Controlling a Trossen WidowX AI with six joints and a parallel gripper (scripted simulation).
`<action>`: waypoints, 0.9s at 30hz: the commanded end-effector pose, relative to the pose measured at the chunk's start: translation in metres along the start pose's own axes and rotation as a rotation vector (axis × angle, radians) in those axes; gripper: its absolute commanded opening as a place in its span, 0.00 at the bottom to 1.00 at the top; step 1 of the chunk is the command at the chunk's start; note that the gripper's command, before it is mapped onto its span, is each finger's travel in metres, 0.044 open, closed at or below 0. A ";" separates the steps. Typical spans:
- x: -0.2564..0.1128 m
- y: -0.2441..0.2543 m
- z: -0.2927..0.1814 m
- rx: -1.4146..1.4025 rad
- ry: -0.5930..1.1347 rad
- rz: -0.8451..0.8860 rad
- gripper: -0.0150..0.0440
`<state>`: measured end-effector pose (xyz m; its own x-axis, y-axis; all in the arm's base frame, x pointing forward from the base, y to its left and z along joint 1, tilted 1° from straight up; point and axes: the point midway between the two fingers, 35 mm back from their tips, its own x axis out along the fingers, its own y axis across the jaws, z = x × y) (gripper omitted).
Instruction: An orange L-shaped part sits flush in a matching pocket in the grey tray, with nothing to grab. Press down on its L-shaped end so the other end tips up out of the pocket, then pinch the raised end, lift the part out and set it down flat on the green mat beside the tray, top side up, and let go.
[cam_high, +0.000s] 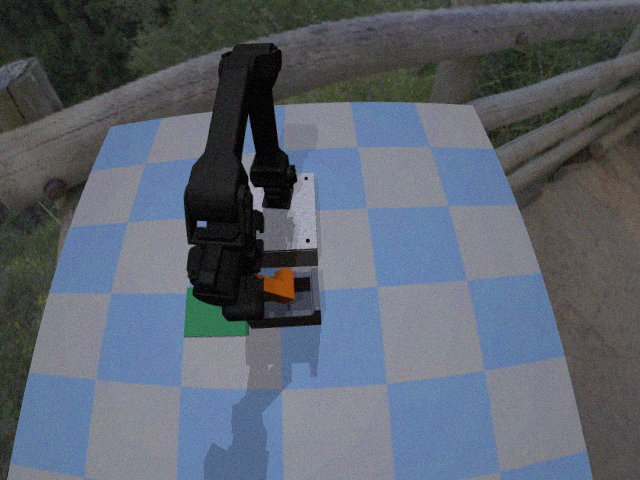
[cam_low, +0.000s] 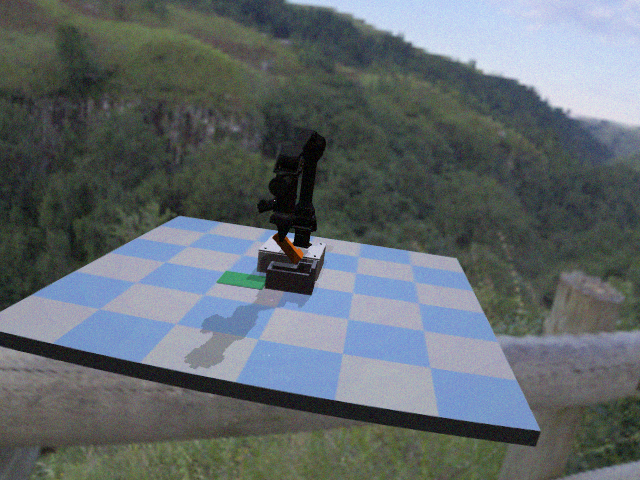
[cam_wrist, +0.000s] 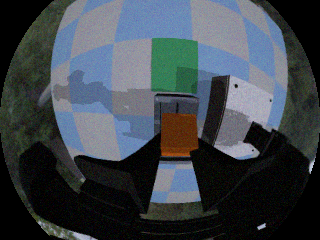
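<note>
The orange part (cam_high: 279, 286) (cam_low: 290, 249) (cam_wrist: 179, 134) is steeply tilted, its raised end at the fingers and its lower end pointing down over the grey tray (cam_high: 316, 316) (cam_low: 289, 280) (cam_wrist: 167, 106). My gripper (cam_low: 279, 236) (cam_wrist: 175, 137) is shut on the raised end of the part. In the exterior view the part's lower end looks close above the tray's rim; the exact gap cannot be told. Part of the dark pocket shows beside the part in the top view. The green mat (cam_high: 206, 316) (cam_low: 240, 280) (cam_wrist: 175, 65) lies flat beside the tray, partly hidden by the arm in the top view.
A white-topped box (cam_high: 308, 206) (cam_low: 268, 250) (cam_wrist: 250, 100) with small dark holes stands right beside the tray, on the robot's base side. The arm rises over it. The table is a blue and beige checkered top (cam_high: 423, 330), with the arm's shadow across it.
</note>
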<state>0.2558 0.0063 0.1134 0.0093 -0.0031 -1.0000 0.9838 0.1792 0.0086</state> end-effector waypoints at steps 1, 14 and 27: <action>0.001 -0.001 0.013 -0.004 0.001 0.004 0.25; 0.001 -0.007 0.067 -0.004 -0.003 0.003 0.25; 0.001 -0.011 0.124 -0.004 -0.008 0.002 0.25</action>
<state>0.2634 -0.1042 0.1100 0.0011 -0.0040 -1.0000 0.9839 0.1786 0.0004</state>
